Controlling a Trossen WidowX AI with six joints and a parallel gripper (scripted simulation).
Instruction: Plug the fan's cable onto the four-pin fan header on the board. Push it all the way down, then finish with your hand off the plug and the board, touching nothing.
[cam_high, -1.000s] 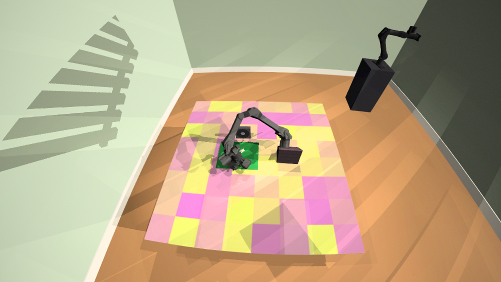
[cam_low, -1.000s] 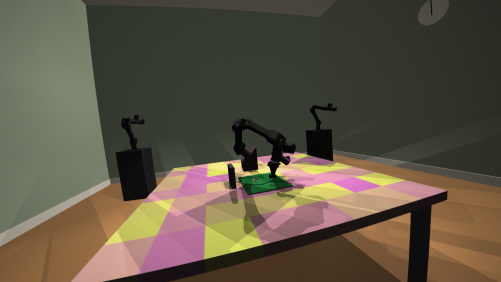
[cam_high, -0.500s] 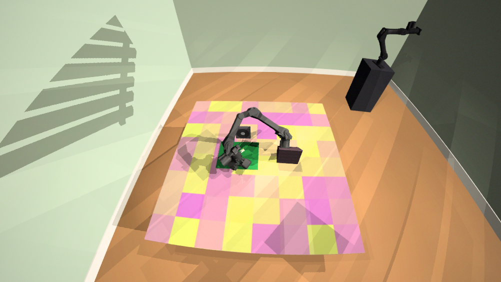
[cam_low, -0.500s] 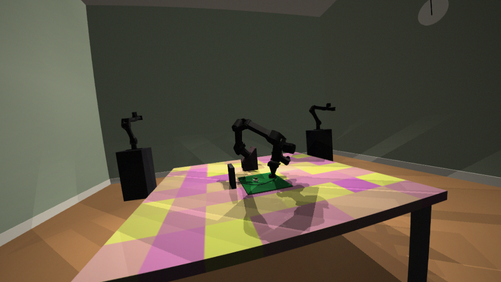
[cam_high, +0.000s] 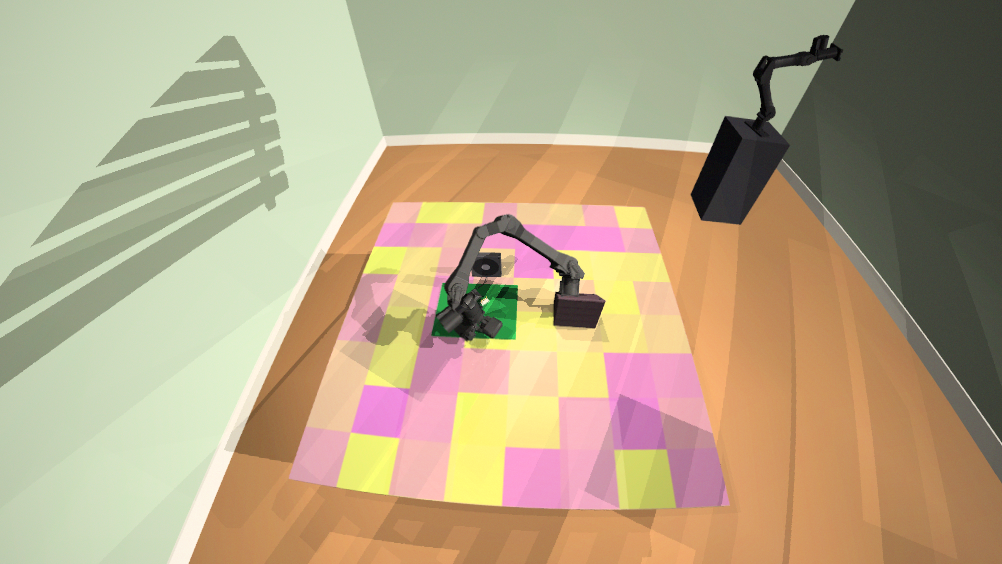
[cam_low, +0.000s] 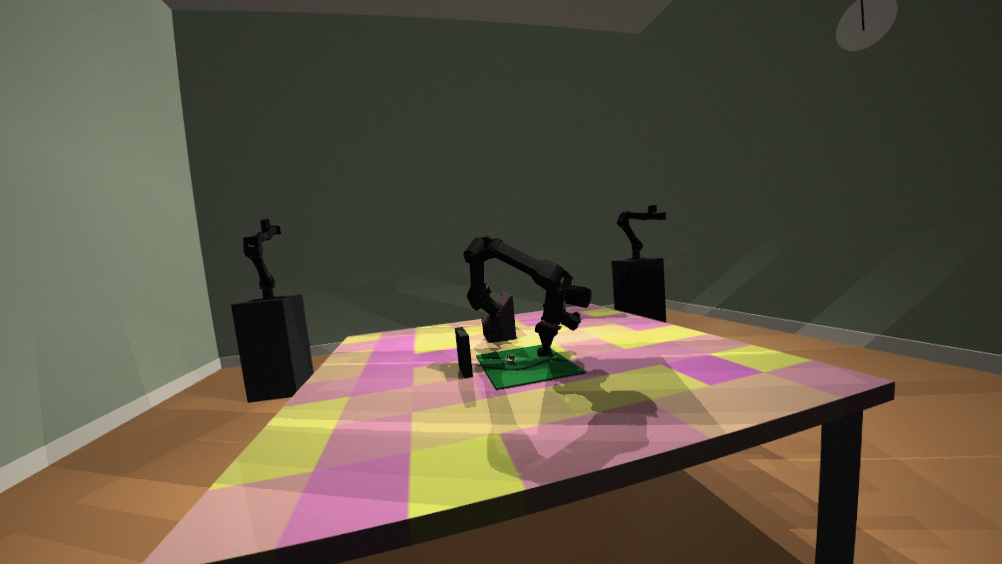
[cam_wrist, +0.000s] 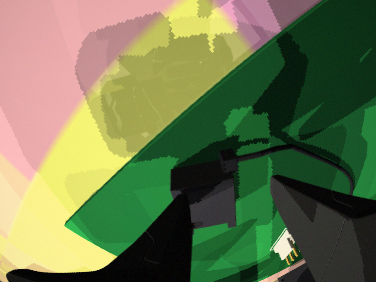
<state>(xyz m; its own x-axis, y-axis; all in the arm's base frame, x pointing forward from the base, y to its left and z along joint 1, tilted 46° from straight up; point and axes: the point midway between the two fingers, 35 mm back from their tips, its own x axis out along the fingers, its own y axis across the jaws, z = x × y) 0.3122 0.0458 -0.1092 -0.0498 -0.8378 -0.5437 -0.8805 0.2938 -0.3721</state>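
The green board (cam_high: 506, 325) (cam_low: 499, 378) (cam_wrist: 125, 200) lies on the table. My gripper (cam_low: 544, 352) (cam_wrist: 230, 193) is low over it, open. The black plug (cam_wrist: 215, 200) lies between the fingers, beside the left one in the wrist view, with a gap to the right one. The cable (cam_wrist: 292, 146) runs from it and curves behind the right finger. The white fan header (cam_high: 484, 301) (cam_low: 511, 359) (cam_wrist: 283, 245) with gold pins shows at the lower right of the wrist view, partly hidden by that finger; no plug is on it. Whether a finger touches the plug is unclear.
The black square fan (cam_high: 486, 264) (cam_low: 463, 352) stands upright beside the board. My arm's base block (cam_high: 577, 311) (cam_low: 498, 325) stands on the patchwork table top (cam_high: 490, 420) (cam_low: 448, 455). Other arms on dark pedestals (cam_high: 739, 171) (cam_low: 273, 350) (cam_low: 638, 287) stand off the table.
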